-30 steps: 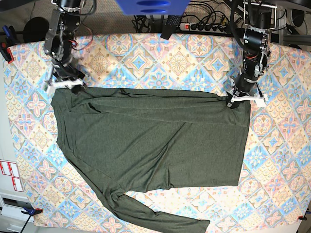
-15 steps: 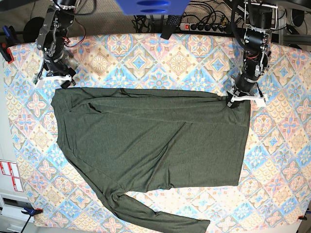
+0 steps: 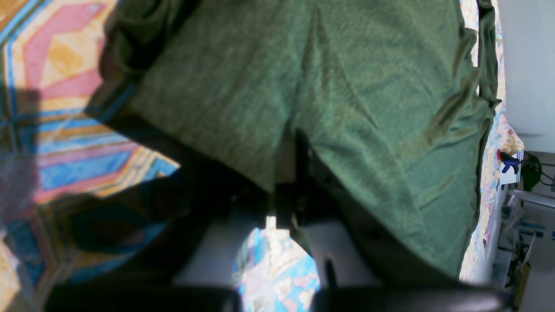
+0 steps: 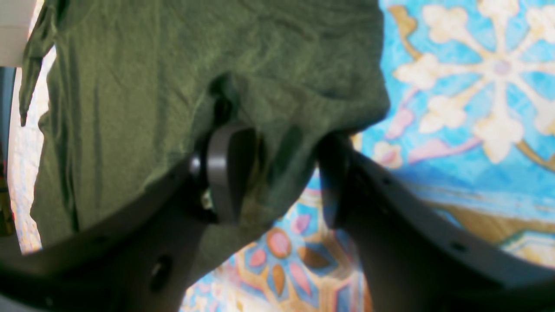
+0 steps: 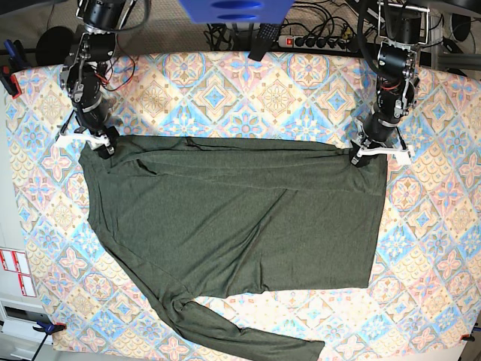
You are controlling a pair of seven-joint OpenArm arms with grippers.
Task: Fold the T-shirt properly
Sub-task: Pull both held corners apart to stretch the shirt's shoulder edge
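The dark olive T-shirt (image 5: pixel 233 218) lies spread flat on the patterned tablecloth (image 5: pixel 218 90), one long sleeve (image 5: pixel 248 338) trailing toward the front edge. My left gripper (image 5: pixel 379 156) is at the shirt's far right corner. In the left wrist view the left gripper (image 3: pixel 295 169) is shut, pinching the T-shirt (image 3: pixel 368 86). My right gripper (image 5: pixel 89 141) is at the far left corner. In the right wrist view the right gripper (image 4: pixel 282 169) stands open, a bunched edge of the T-shirt (image 4: pixel 130 86) lying between its fingers (image 4: pixel 223 173).
A dark device (image 5: pixel 316 41) and cables lie off the table's front left corner. A blue object (image 5: pixel 233 9) hangs at the top centre. A red clamp (image 5: pixel 7 79) sits on the left edge. Bare tablecloth borders the shirt on all sides.
My right gripper left the shirt's far left corner, rose toward the back, then came down on the corner again, further left, with its jaws wider. The left gripper and the shirt stayed put.
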